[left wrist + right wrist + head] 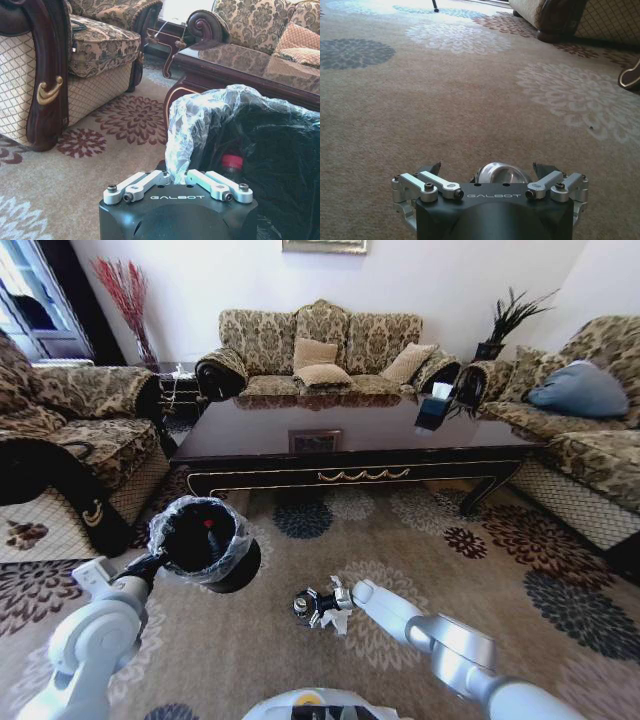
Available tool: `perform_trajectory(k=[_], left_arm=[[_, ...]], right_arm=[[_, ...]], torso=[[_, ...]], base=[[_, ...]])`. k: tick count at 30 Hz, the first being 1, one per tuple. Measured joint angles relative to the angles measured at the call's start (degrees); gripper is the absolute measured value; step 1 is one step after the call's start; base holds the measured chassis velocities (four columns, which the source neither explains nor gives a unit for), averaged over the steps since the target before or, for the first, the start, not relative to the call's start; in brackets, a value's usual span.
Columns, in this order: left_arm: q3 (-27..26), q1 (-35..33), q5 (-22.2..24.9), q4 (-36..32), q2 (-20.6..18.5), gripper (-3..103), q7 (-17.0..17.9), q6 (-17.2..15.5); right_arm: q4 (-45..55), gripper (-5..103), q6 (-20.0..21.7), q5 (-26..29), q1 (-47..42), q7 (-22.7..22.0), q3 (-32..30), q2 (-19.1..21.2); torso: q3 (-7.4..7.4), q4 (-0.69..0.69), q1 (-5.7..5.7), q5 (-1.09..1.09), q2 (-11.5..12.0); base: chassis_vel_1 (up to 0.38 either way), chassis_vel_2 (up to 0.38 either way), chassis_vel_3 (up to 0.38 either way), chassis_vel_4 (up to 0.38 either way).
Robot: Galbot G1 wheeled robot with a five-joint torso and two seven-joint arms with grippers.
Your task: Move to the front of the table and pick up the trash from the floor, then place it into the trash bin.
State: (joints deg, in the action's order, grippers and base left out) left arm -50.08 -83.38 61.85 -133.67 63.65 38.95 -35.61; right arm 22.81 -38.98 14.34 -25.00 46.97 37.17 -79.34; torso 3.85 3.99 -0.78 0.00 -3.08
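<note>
My left gripper (152, 562) (179, 176) is shut on the rim of the trash bin (205, 540) (260, 150), pinching its crinkly clear liner. The black bin hangs tilted over the carpet at the left. Inside it lies a bottle with a red cap (231, 162) (209, 524). My right gripper (315, 607) (490, 169) is low over the carpet in the middle, to the right of the bin. Its fingers (433, 168) are open around a small round silver can (501, 174) (303, 607). A white scrap (336, 619) shows at that gripper. The dark glossy table (360, 475) stands just beyond.
A patterned armchair (80, 440) (95, 50) stands at the left, a sofa (320, 350) behind the table and another sofa (580, 430) with a blue cushion at the right. A tissue box (434, 408) sits on the table. Flowered carpet (480, 570) lies open to the right.
</note>
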Motion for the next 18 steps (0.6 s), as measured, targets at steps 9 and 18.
perform_trajectory(k=[9,18], left_arm=[[0.3,0.0,0.0,0.0,0.0,4,0.0,0.1],[0.4,0.1,-0.1,0.0,0.0,4,-0.1,0.1]], right_arm=[[-4.2,100,-0.5,-0.3,0.7,-1.2,-0.9,-2.0],[-4.9,100,-0.9,-0.2,0.3,-1.5,-0.7,-2.8]], torso=[[0.00,0.00,0.00,0.00,0.0],[0.00,0.00,0.00,0.00,0.0]], base=[[0.000,0.000,0.000,0.000],[0.000,0.000,0.000,0.000]])
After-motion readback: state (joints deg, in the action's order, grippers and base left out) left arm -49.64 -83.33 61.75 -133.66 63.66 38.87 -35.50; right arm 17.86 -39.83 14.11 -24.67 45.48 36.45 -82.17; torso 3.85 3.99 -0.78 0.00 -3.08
